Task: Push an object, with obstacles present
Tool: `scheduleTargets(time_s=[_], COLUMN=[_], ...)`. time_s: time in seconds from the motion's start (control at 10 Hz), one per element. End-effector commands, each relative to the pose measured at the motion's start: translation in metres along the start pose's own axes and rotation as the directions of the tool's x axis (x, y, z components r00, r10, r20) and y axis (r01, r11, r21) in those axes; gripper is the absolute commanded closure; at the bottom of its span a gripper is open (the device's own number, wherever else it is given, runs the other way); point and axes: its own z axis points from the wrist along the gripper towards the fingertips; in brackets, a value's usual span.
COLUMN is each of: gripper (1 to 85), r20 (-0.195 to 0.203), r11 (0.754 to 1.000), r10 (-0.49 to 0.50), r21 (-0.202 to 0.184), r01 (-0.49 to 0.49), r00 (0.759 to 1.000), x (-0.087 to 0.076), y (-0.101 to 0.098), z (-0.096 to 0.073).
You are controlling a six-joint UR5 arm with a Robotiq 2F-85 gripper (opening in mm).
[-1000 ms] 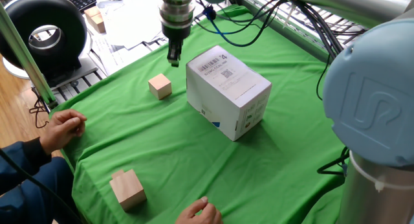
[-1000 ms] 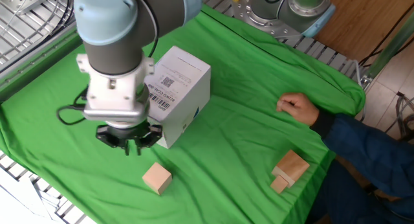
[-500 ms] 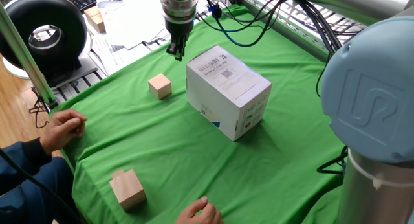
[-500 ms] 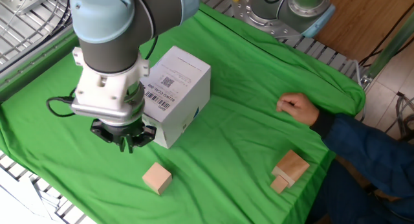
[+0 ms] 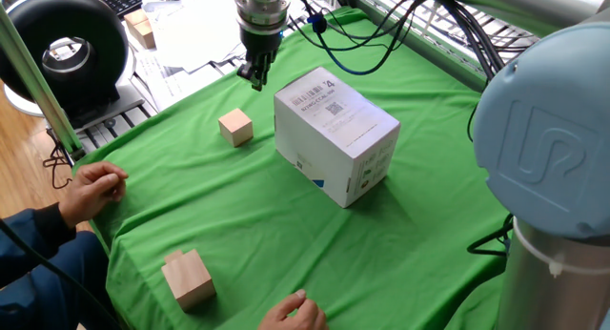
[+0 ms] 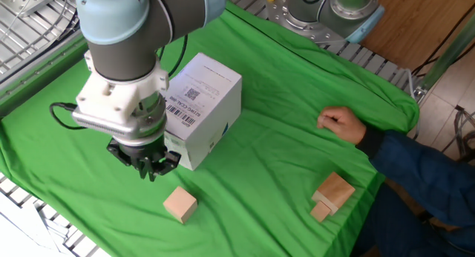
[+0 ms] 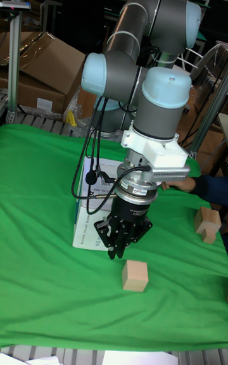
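The object, a small pale wooden cube (image 5: pixel 235 127) (image 6: pixel 180 205) (image 7: pixel 135 275), sits on the green cloth, left of the white box in one fixed view. The obstacle is a large white cardboard box (image 5: pixel 335 134) (image 6: pixel 204 108) (image 7: pixel 87 216) with barcode labels and a printed "4". My gripper (image 5: pixel 255 79) (image 6: pixel 151 171) (image 7: pixel 117 251) hangs well above the cloth beside the box's corner. It is a short way behind the cube and not touching it. Its fingers are partly closed and hold nothing.
A bigger light wooden block (image 5: pixel 188 278) (image 6: pixel 332 195) (image 7: pixel 208 222) stands near the cloth's edge. A person's hands (image 5: pixel 95 187) (image 5: pixel 295 314) (image 6: pixel 341 125) rest at that edge. A black ring lamp (image 5: pixel 65 51) and papers lie beyond the cloth.
The gripper has drifted a little away from the cube, toward the cloth's far edge in one fixed view. Cube and box have not moved.
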Motion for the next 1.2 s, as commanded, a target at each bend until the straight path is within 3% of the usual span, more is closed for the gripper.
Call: scheduleTargets(time_s=[0.0,0.4,0.7,0.9,1.1], gripper=[63.3,63.7,63.7,59.0,57.3], r20=[-0.003,-0.051,-0.125,-0.138,-0.129], r11=[0.998,0.99,0.984,0.975,0.983], r10=[0.069,0.135,0.154,0.196,0.173], r21=[-0.004,-0.026,-0.065,-0.077,-0.033], r01=[-0.069,-0.136,-0.163,-0.208,-0.178], r00=[0.998,0.99,0.98,0.971,0.976], x=[-0.019,-0.054,-0.043,-0.042,-0.042], y=[0.006,0.03,0.045,0.049,0.037], z=[0.001,0.021,0.046,0.052,0.053])
